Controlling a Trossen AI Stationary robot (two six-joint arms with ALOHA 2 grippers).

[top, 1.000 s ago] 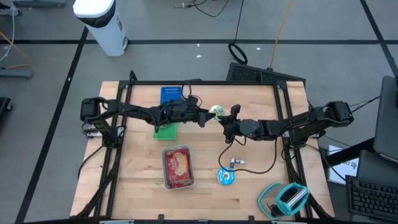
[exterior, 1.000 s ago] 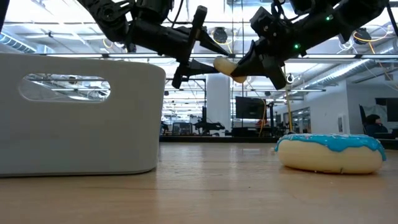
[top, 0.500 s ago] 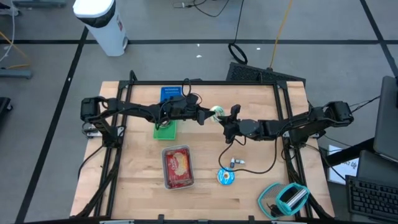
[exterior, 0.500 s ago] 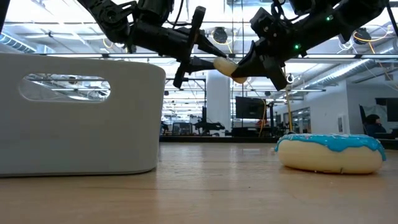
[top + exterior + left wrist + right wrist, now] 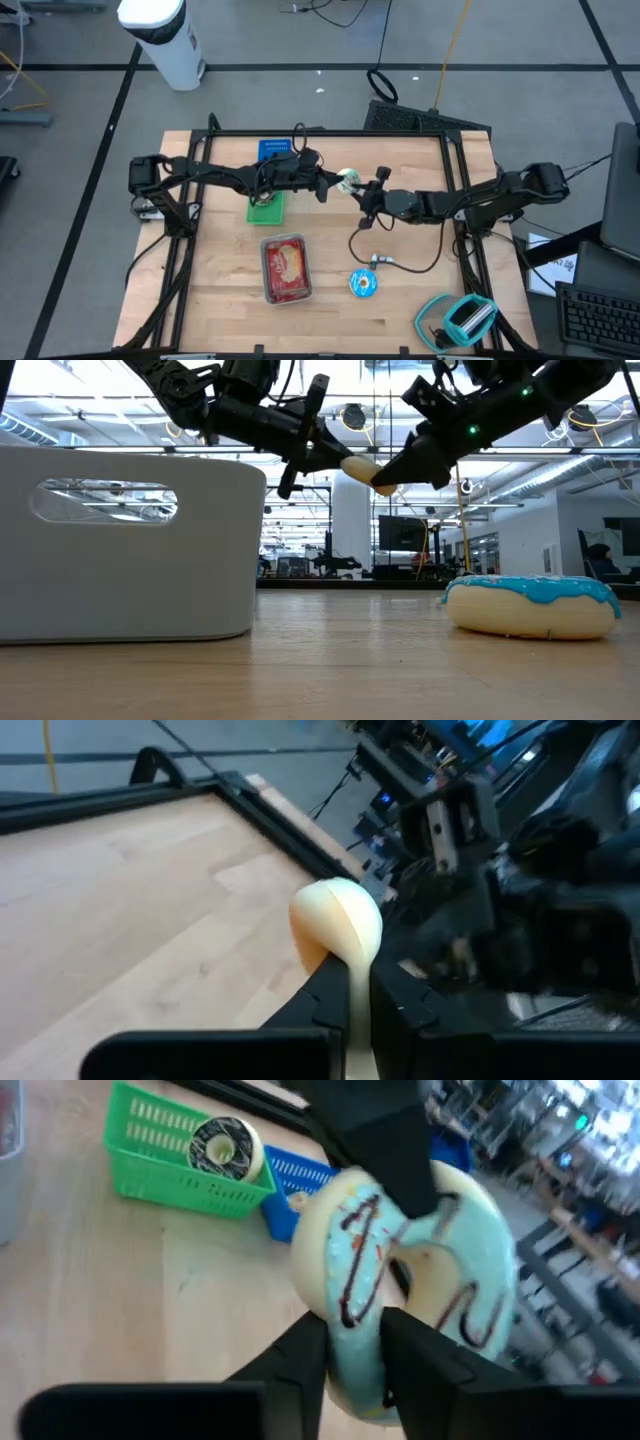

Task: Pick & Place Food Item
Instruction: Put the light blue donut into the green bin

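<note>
A cream donut with pale mint icing and chocolate drizzle hangs in the air over the middle of the table, between my two arms. My left gripper reaches it from the table's left and is shut on it; the left wrist view shows the donut's cream underside rising out of those fingers. My right gripper comes from the table's right, and its fingers close around the donut's opposite rim. In the low view the donut sits high above the wood. My left gripper pinches the donut's rim between its two fingers, which come roughly level from the table's left. The donut is pressed thin between them and is clear of the table. My right gripper has the donut's near rim between its two fingers, coming roughly level from the table's right. The donut stands on edge, iced face sideways, clear of the table.
A green basket with a dark-iced donut and a blue basket stand at the far left. A white tray of food lies near the middle front, a blue-iced donut and a loose cable beside it.
My left gripper has shut on the donut's rim from the table's left. My right gripper has rolled about its own line while staying in place. The donut has stayed in the air between the two.
</note>
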